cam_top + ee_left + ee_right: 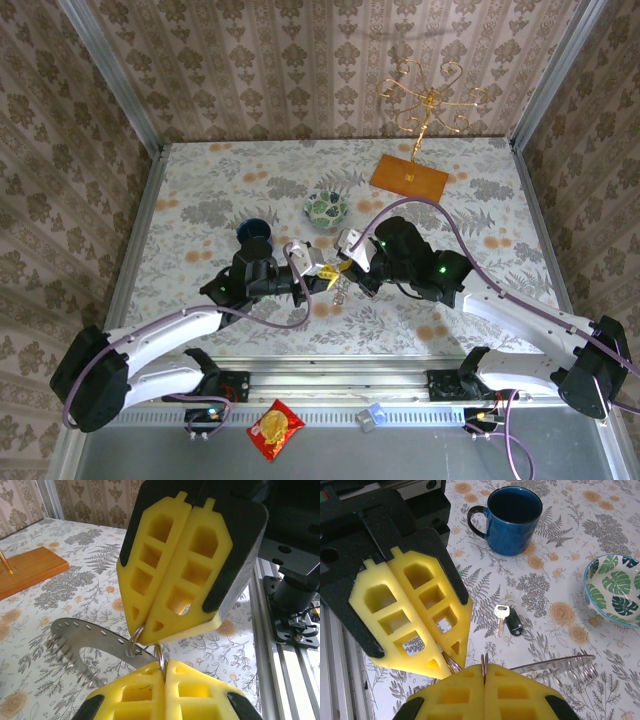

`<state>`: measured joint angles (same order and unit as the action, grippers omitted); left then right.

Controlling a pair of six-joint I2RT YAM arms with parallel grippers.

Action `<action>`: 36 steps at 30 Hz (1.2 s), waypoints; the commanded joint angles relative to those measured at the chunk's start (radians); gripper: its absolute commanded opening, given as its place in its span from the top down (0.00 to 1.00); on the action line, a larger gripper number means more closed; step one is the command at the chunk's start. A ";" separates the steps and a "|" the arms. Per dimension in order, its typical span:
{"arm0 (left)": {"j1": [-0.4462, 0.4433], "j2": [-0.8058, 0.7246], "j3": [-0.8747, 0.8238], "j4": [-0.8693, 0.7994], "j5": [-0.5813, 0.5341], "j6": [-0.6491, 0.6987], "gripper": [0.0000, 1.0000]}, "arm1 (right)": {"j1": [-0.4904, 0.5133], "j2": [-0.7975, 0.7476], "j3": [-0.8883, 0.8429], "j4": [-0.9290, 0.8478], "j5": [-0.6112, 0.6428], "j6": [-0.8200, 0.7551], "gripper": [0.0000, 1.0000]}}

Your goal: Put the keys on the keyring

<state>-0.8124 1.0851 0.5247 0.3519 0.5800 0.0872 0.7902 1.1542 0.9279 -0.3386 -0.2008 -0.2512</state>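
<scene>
The keyring [82,635], a flat grey metal ring with small split rings along its edge, hangs above the table between both grippers; in the right wrist view the keyring [555,664] is blurred. My left gripper [165,666] is shut on a thin split ring at the keyring's edge. My right gripper [484,666] is likewise shut on a thin split ring. The two meet tip to tip over the table's near middle, left gripper [325,272] against right gripper [350,265]. The keys [507,620], one silver-bladed and one black-headed, lie flat on the table beyond the grippers, untouched.
A blue mug [514,517] stands behind the keys, and a green-leaf patterned bowl [615,587] sits to its right. A wooden base [408,178] with a gold wire stand is at the back right. The aluminium rail [282,645] runs along the near edge.
</scene>
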 commanded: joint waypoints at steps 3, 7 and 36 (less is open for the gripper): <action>-0.022 -0.035 -0.017 0.018 0.000 0.082 1.00 | 0.005 0.013 0.016 0.022 -0.008 0.031 1.00; -0.044 -0.060 -0.046 0.015 0.022 0.188 1.00 | 0.000 0.022 0.023 0.010 -0.037 0.042 1.00; 0.061 -0.200 -0.018 -0.167 0.059 0.192 0.65 | -0.009 -0.002 0.024 -0.037 -0.193 -0.120 1.00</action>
<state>-0.7574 0.8524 0.4656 0.2211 0.5755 0.3180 0.7826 1.1843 0.9283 -0.3851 -0.3378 -0.3199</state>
